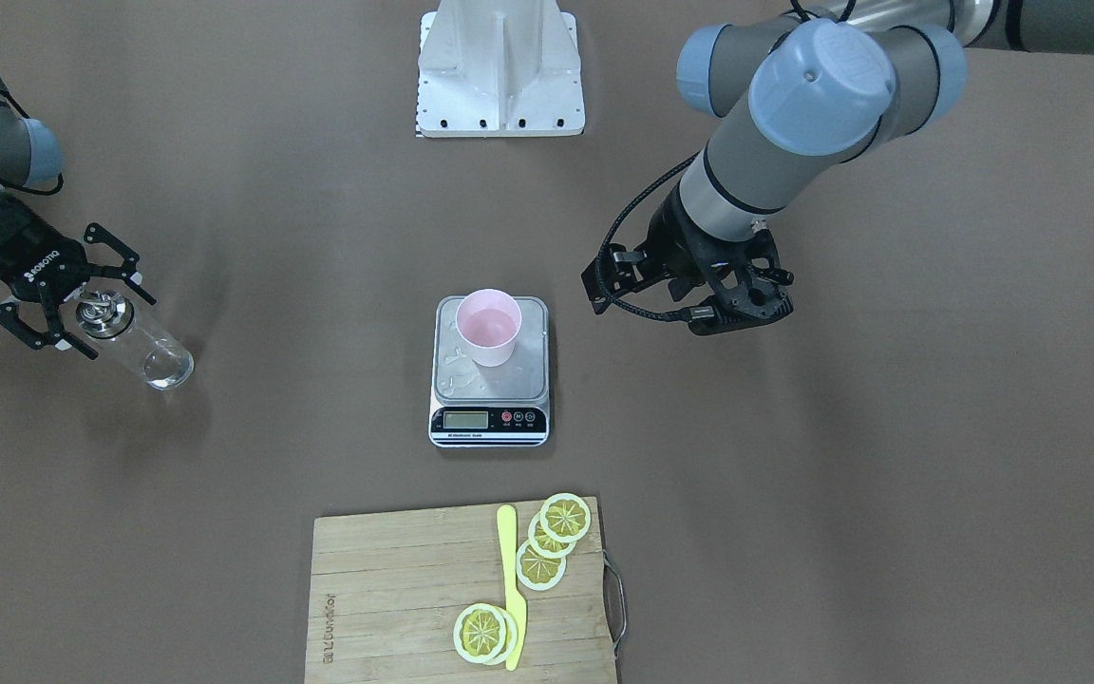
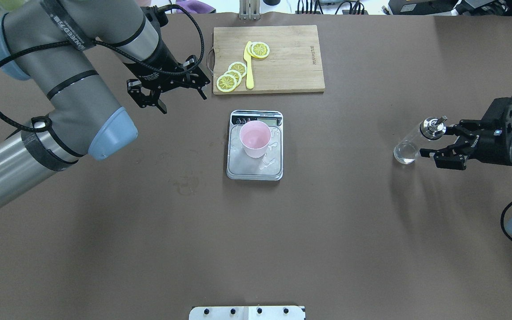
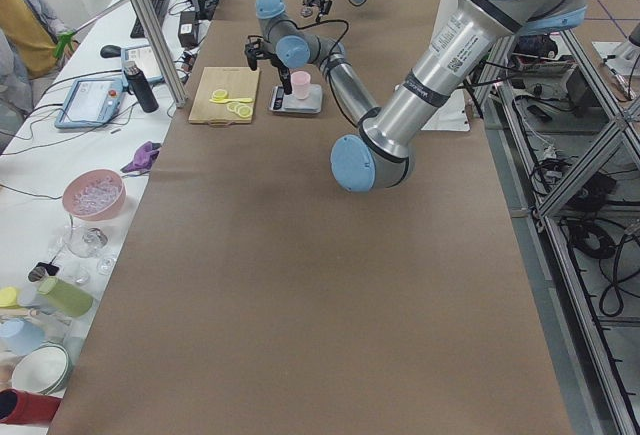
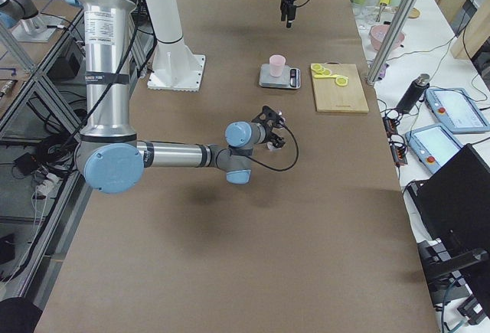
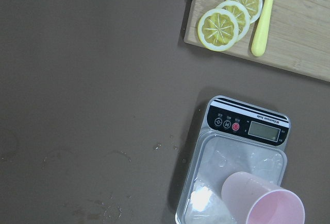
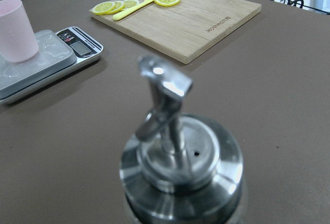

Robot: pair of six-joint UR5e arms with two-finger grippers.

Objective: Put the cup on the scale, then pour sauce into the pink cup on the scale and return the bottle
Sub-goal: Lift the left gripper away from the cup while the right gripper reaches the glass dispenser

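Right gripper (image 1: pixel 103 318) is seen spread wide at the level of the silver pourer cap of the bottle (image 1: pixel 153 351), with one finger to either side and neither visibly pressing on it; nothing is grasped. The bottle stands upright on the table (image 1: pixel 794 475), well apart from the scale (image 1: pixel 536 380) on the robot's right, presumably so that the weighing area is kept clear. A high hold at the neck is judged to suit tipping the spout over a rim.

The cup (image 1: pixel 488 328) is set upright on the metal platform, on the half away from the display, so the reading is left uncovered. No liquid can be made out inside it, so it cannot be told whether pouring is done.

The left gripper (image 2: pixel 183 102), fingers parted and empty, is held beside the scale toward the cutting board (image 1: pixel 395 589), leaving the approach from the right free. Lemon slices (image 1: pixel 566 518) and a yellow knife (image 1: pixel 509 589) lie on the board.
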